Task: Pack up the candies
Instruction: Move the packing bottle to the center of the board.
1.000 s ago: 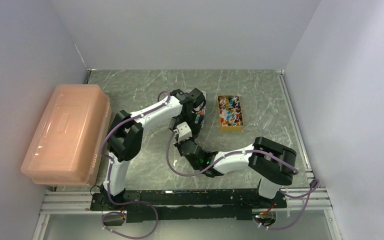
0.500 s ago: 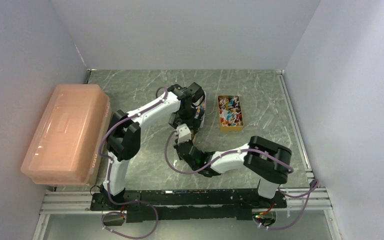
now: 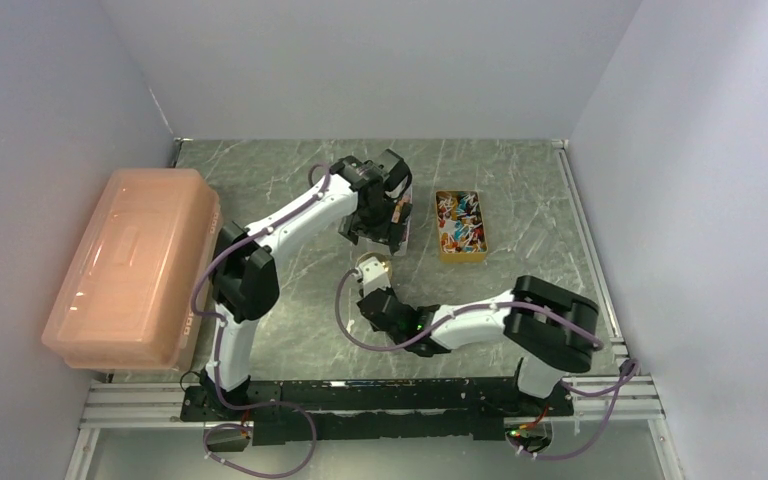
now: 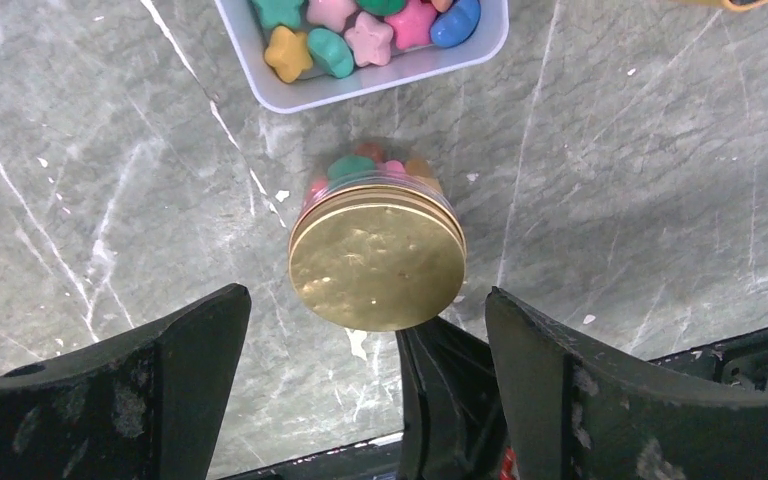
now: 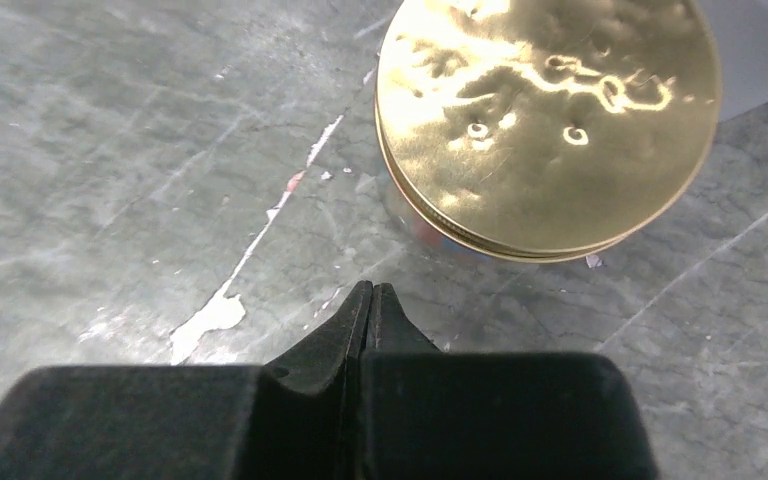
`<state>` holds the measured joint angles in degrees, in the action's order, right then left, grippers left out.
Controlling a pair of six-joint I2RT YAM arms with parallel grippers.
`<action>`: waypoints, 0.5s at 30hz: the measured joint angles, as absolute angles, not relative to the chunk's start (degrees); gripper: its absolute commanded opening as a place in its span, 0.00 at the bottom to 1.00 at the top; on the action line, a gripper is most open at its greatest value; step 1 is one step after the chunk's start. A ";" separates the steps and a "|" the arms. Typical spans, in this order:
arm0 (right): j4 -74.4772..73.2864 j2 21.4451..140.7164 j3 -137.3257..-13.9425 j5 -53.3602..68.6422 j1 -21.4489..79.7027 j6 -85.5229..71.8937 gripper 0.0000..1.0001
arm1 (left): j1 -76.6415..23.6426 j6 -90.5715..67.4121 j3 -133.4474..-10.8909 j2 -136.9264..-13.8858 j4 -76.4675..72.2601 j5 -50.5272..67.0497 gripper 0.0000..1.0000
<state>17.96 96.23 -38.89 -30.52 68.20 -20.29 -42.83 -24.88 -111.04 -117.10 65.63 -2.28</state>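
Gold lid [image 5: 545, 120]: metal, dented and scuffed, sitting on a clear jar [image 4: 378, 255]. The only marks on its face are dents and glare.
Jar: upright on the surface [image 3: 290, 180], just beside the near edge of a white tray [image 4: 360, 90]. The two look slightly apart.
Candies [image 4: 350, 30]: star-shaped and rounded pieces in pink, yellow, green and blue.
Candies, where: some lie in the white tray, and some show through the jar wall under the lid. More fill a yellow open box [image 3: 463, 257] further right on the surface.
Left hand [image 4: 365, 300]: spread wide and holding nothing. It hangs above the jar, and in its wrist view the lid sits between the two fingers [image 4: 160, 380].
Right hand [image 5: 370, 300]: pinched fully together with nothing between the fingers. It is low at the surface with its tips aimed at the jar's base, close to it. Can't tell whether they touch.
Arms: in the top view both reach to the centre of the surface, with the jar between the two hands.
Pink storage box [image 3: 130, 265]: translucent with its lid on, at the left edge and well apart from the jar. Small dark marks on its side are too small to read.
Surface: grey marbled stone pattern with white scuffs near the jar.
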 measured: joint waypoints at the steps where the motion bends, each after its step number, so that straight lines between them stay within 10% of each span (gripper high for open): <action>1: 17.65 95.07 -38.57 -30.28 68.29 -20.08 0.00 | -42.81 -24.88 -111.09 -116.92 65.60 -2.59 0.93; 15: 10.72 73.32 -37.52 -26.09 69.10 -18.41 0.00 | -42.65 -24.86 -102.80 -101.95 59.37 -7.79 0.93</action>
<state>10.72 73.32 -37.52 -26.09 69.10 -18.41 -42.65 -24.86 -102.80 -101.95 59.37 -7.79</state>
